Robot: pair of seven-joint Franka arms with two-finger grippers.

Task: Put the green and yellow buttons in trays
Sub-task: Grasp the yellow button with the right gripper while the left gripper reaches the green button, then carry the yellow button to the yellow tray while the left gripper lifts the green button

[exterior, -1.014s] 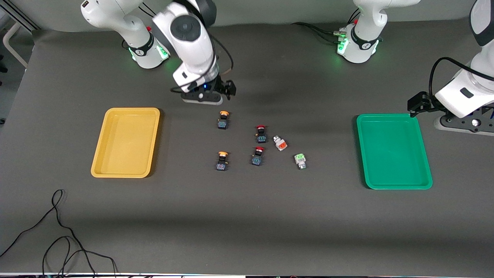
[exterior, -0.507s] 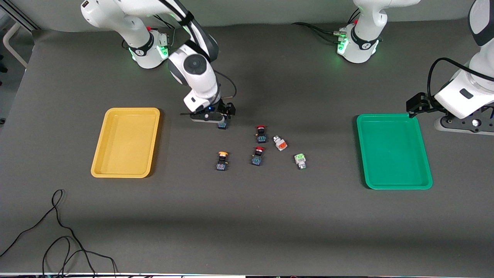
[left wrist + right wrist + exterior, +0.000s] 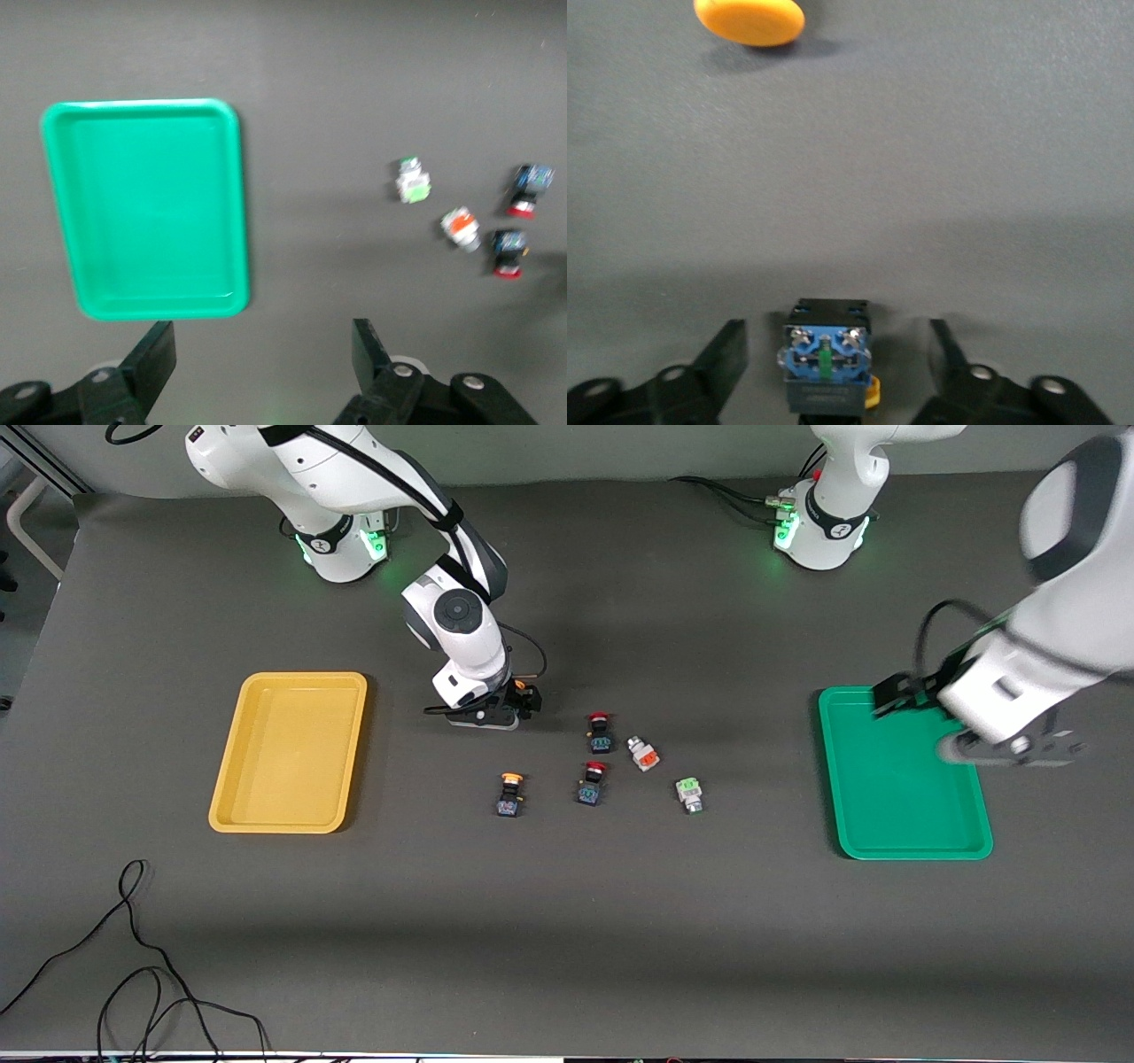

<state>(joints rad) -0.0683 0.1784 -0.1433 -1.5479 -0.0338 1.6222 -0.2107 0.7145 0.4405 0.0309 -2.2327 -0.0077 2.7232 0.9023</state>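
Front view: right hand [image 3: 512,707] low over surface [image 3: 567,921] between yellow tray [image 3: 290,751] and cluster of buttons, fingers spread either side of one yellow button [image 3: 826,367], gaps visible on both sides in right wrist view, no grip seen. Second yellow button [image 3: 509,794] on surface nearer front camera than right hand. Green button [image 3: 689,794] on surface between second yellow button and green tray [image 3: 904,779], toward left arm's end. Two red buttons [image 3: 600,732] and orange-faced button [image 3: 643,754] clustered between yellow and green ones. Left hand [image 3: 261,367] up in air over edge of green tray, fingers spread wide, holding nothing. Both trays bare of buttons, yellow one toward right arm's end, green one toward left arm's end. Black cable [image 3: 133,957] looped on surface near front edge, nearer front camera than yellow tray
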